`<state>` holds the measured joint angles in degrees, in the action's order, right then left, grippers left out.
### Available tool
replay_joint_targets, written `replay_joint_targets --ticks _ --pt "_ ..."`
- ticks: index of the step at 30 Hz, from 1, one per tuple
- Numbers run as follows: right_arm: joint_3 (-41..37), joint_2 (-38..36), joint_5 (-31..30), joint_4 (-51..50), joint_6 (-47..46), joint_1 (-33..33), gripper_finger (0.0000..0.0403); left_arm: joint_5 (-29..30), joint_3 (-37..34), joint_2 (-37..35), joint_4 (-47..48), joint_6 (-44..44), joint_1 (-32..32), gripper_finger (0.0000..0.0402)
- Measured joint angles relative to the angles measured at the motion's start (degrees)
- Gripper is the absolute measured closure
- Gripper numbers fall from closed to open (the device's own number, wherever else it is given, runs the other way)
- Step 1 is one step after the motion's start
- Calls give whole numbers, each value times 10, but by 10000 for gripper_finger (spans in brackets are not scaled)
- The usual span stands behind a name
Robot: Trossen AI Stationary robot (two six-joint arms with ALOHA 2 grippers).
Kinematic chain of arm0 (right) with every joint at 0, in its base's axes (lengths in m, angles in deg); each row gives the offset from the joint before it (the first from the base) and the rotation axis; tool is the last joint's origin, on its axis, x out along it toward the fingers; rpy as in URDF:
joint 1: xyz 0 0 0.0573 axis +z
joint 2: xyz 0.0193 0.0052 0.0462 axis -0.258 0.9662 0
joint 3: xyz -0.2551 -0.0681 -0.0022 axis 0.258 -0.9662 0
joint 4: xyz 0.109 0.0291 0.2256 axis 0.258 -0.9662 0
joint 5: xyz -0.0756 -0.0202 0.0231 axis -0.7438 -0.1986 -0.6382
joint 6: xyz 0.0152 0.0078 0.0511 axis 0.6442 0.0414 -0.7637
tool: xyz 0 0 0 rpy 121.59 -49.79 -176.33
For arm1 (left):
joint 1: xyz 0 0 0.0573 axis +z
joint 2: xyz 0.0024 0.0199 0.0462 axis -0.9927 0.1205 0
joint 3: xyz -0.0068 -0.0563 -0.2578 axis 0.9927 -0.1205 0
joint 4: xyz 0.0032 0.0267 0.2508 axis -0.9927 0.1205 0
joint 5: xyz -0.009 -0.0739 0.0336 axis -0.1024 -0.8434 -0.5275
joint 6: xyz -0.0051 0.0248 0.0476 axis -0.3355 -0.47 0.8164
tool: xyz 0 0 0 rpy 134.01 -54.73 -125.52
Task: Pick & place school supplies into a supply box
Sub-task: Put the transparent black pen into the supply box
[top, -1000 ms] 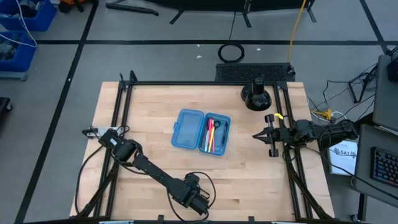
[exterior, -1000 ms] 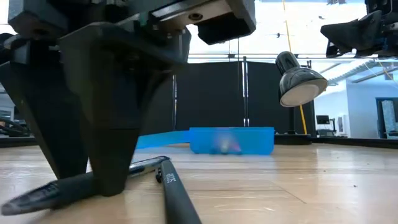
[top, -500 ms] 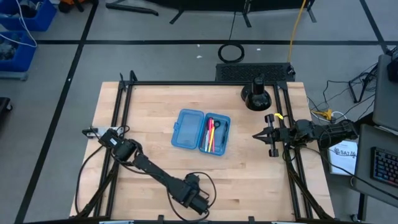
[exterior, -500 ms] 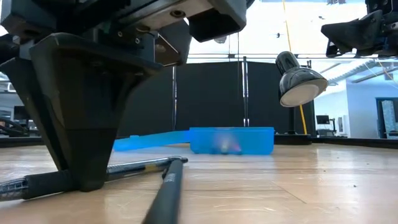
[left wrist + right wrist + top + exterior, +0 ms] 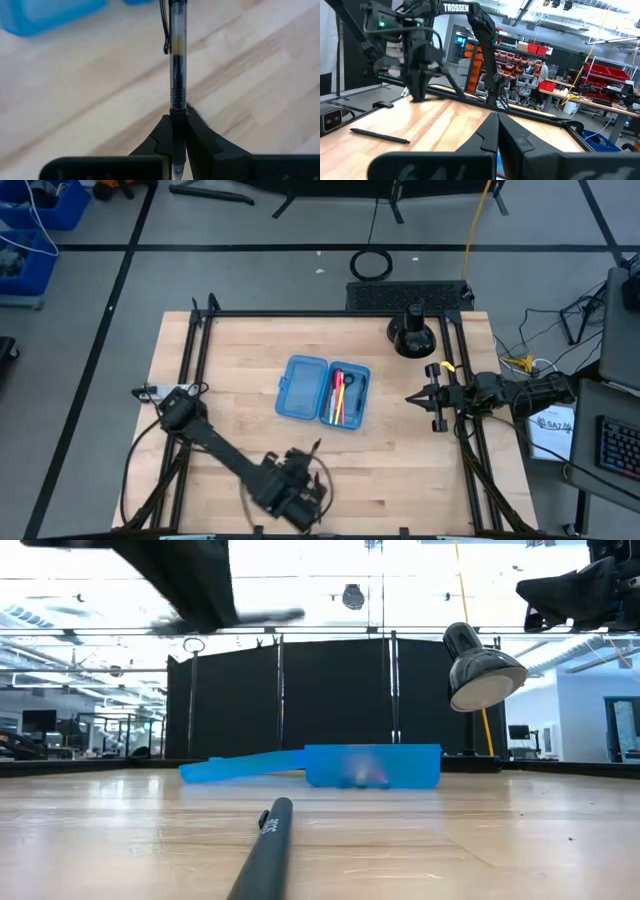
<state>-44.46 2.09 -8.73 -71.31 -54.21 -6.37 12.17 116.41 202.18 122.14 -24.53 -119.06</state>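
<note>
We see the left gripper (image 5: 178,131) clamped on a pen (image 5: 177,60), lifted clear for carrying to the box (image 5: 323,392) ahead; right gripper (image 5: 496,131) sits closed, idle.

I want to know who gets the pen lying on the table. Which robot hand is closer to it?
The left gripper. It hangs just above the near table edge, gripping one black pen, close to the loose pen. The right gripper waits at the right edge, beyond the blue box.
</note>
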Motion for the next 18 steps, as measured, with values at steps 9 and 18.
replay_joint_targets --ticks 9,18 --pt "0 1 0 1 -67 0 403 114 1 -95 -4 16 29 369" --pt "0 1 1 -5 -61 0 403 -45 1 -93 -183 264 184 370"
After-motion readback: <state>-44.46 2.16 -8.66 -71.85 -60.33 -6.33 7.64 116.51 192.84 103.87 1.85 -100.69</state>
